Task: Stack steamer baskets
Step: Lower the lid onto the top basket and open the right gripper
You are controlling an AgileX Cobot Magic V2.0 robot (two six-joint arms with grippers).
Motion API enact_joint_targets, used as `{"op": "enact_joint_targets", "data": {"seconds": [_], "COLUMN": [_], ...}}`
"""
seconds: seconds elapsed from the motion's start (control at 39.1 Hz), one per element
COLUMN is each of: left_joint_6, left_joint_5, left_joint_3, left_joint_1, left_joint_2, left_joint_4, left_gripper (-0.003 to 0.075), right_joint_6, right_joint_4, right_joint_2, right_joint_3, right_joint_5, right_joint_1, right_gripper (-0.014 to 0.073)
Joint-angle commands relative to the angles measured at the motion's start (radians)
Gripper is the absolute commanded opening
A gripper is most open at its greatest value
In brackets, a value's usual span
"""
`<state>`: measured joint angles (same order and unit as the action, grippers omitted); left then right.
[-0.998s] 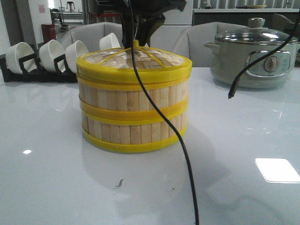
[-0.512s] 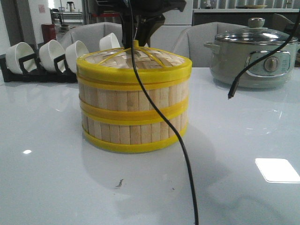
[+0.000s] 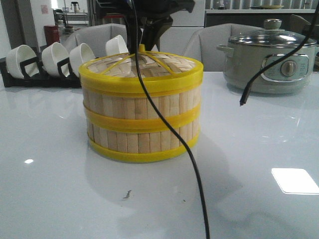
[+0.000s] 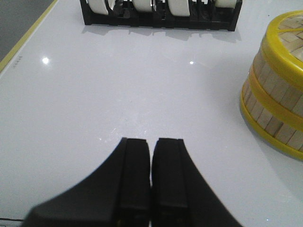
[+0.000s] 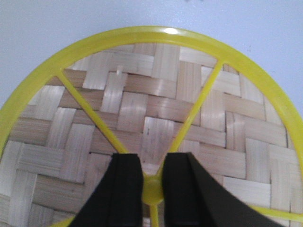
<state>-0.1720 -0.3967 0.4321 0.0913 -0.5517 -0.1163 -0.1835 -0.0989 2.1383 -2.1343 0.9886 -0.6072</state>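
**A:** What sits furthest left?

**B:** The left gripper [image 4: 151, 142] hovers over bare white table [image 3: 45, 199], its fingers pressed together with nothing between them. Behind it a black rack [image 3: 30, 74] holds white cups [image 3: 55, 57] on their sides.

**A:** And the steamer baskets?

**B:** The two steamer baskets [image 3: 142, 124] stand stacked, one squarely on the other, at the middle of the table. The woven lid [image 5: 142, 109] rests on the upper one. The right gripper [image 5: 152, 179] is above it, clamped on the yellow knob [image 5: 152, 187] at the lid's centre.

**A:** Further right?

**B:** A black cable [image 3: 172, 134] hangs across the stack's front. A grey-green electric pot [image 3: 269, 59] with a glass lid stands well apart, at the table's far right.
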Motion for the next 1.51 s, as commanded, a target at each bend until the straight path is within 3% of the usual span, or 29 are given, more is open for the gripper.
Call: {"op": "enact_joint_targets", "data": {"seconds": [0.0, 0.23, 0.46, 0.54, 0.84, 1.13, 1.33, 1.48], "left_joint_6": [-0.009, -0.009, -0.009, -0.009, -0.009, -0.009, -0.009, -0.009], "left_joint_5": [0.088, 0.088, 0.088, 0.088, 0.088, 0.088, 0.088, 0.088], "left_joint_3": [0.031, 0.031, 0.031, 0.031, 0.031, 0.031, 0.031, 0.031], "left_joint_1": [0.008, 0.008, 0.008, 0.008, 0.008, 0.008, 0.008, 0.008], "left_joint_2": [-0.003, -0.003, -0.003, -0.003, -0.003, -0.003, -0.003, -0.003], "left_joint_4": [0.003, 0.003, 0.003, 0.003, 0.003, 0.003, 0.003, 0.003], "left_gripper": [0.0091, 0.0091, 0.0091, 0.0091, 0.0091, 0.0091, 0.0091, 0.0091], "right_joint_6": [0.012, 0.012, 0.012, 0.012, 0.012, 0.012, 0.012, 0.012], "right_joint_4": [-0.006, -0.006, -0.007, -0.007, -0.057, -0.098, -0.098, -0.098], "right_joint_2": [-0.066, -0.066, -0.067, -0.072, -0.129, -0.224, -0.403, -0.591], "right_joint_3": [-0.034, -0.034, -0.034, -0.034, -0.034, -0.003, 0.198, 0.473], "right_joint_5": [-0.026, -0.026, -0.049, -0.062, -0.086, -0.037, -0.141, -0.308], "right_joint_1": [-0.003, -0.003, -0.003, -0.003, 0.004, 0.08, 0.172, 0.253], "right_gripper": [0.0048, 0.0092, 0.0401, 0.0449, 0.045, 0.045, 0.0444, 0.0444]}}
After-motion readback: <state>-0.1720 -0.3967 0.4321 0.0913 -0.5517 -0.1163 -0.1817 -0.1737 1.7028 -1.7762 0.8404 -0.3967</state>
